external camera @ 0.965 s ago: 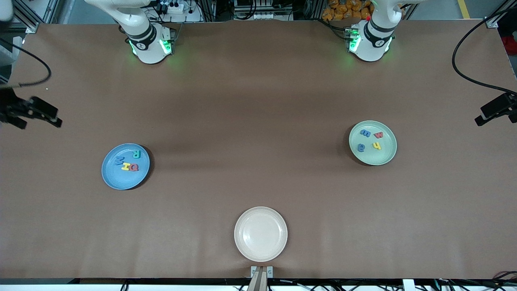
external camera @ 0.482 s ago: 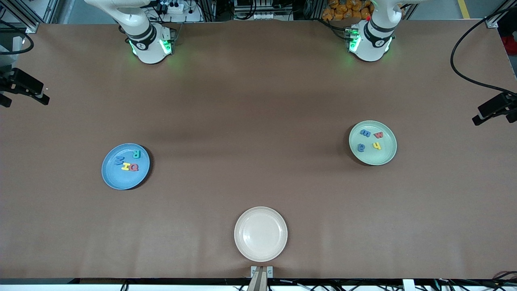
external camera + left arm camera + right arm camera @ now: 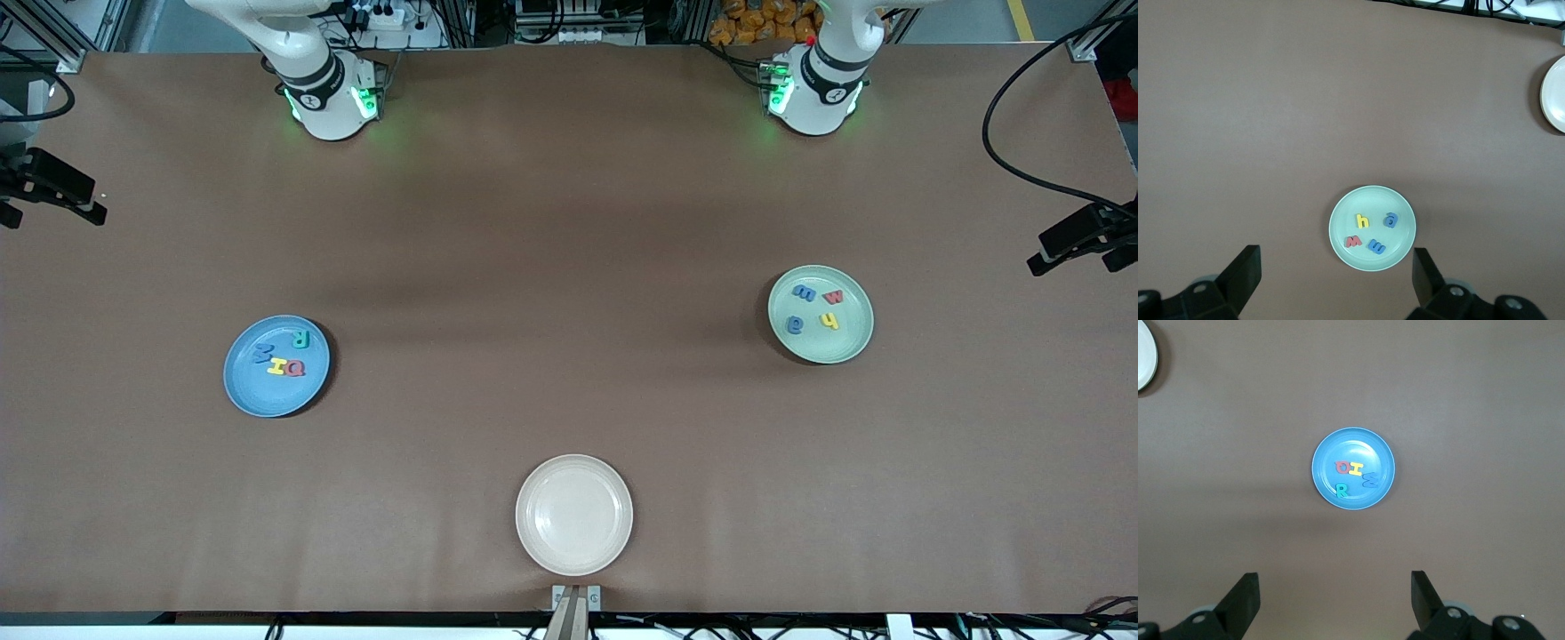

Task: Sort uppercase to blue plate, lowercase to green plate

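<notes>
**Both arms raised and withdrawn; letters lie sorted on their plates**

Left arm: rises from its base at the top of the front view and reaches out to its own end of the counter (image 3: pixel 569 231). The left end effector (image 3: pixel 1336 280) hangs high in the air over the counter's edge zone, pointing downward, fingers (image 3: pixel 1243 270) spread wide and holding nothing. Its wrist view looks straight down on the green plate (image 3: pixel 1405 230).

Right arm: mirrored pose, extended toward its own end of the counter. The right end effector (image 3: pixel 1335 600) is likewise high, facing down, fingers (image 3: pixel 1241 597) fully apart and empty. Its wrist view looks down on the blue plate (image 3: pixel 1381 450).

Blue plate (image 3: pixel 244 391): sits on the counter toward the right arm's end. On it lie the teal R (image 3: pixel 301 339), blue W/M (image 3: pixel 263 354), yellow H (image 3: pixel 276 365) and red Q (image 3: pixel 295 368). H and Q lie just beside each other.

Green plate (image 3: pixel 845 342): sits toward the left arm's end. On it lie the blue m (image 3: pixel 804 292), red w (image 3: pixel 834 297), yellow h (image 3: pixel 830 321) and blue a/e (image 3: pixel 795 325), each apart from the others.

Cream-white plate (image 3: pixel 613 516): nearer the front camera than both coloured plates, roughly midway between them.
</notes>
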`<state>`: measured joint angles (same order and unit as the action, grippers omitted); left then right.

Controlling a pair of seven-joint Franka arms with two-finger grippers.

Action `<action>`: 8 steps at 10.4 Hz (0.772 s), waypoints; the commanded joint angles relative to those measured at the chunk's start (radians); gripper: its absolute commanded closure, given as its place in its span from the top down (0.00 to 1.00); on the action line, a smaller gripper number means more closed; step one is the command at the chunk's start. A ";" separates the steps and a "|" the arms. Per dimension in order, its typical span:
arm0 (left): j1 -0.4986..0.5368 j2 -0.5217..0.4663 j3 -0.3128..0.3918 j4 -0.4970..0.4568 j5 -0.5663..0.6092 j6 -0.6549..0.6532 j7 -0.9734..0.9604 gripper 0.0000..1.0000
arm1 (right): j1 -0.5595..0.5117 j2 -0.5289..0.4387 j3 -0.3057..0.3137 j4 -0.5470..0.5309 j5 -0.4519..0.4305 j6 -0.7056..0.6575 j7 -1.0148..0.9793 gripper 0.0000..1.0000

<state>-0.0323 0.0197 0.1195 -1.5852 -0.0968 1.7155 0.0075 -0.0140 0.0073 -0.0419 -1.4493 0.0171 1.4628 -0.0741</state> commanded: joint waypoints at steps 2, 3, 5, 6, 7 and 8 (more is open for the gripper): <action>0.000 -0.021 -0.003 -0.010 0.022 -0.013 0.022 1.00 | 0.012 0.002 -0.012 0.023 -0.016 -0.036 0.002 1.00; 0.003 -0.024 -0.003 -0.010 0.022 -0.013 0.022 1.00 | 0.012 0.002 -0.012 0.023 -0.016 -0.041 0.002 1.00; 0.006 -0.023 -0.003 -0.009 0.022 -0.013 0.031 1.00 | 0.011 0.000 -0.013 0.023 -0.016 -0.044 0.000 1.00; 0.006 -0.023 -0.003 -0.009 0.020 -0.013 0.048 1.00 | 0.009 0.000 -0.015 0.023 -0.016 -0.048 0.000 1.00; 0.008 -0.023 -0.003 -0.009 0.020 -0.011 0.055 1.00 | 0.009 0.000 -0.016 0.023 -0.017 -0.048 -0.001 1.00; 0.008 -0.023 -0.001 -0.009 0.022 -0.011 0.063 1.00 | 0.006 0.000 -0.016 0.023 -0.017 -0.048 -0.004 1.00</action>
<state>-0.0285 0.0152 0.1201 -1.5852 -0.0968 1.7155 0.0428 -0.0140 0.0073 -0.0504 -1.4460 0.0155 1.4335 -0.0741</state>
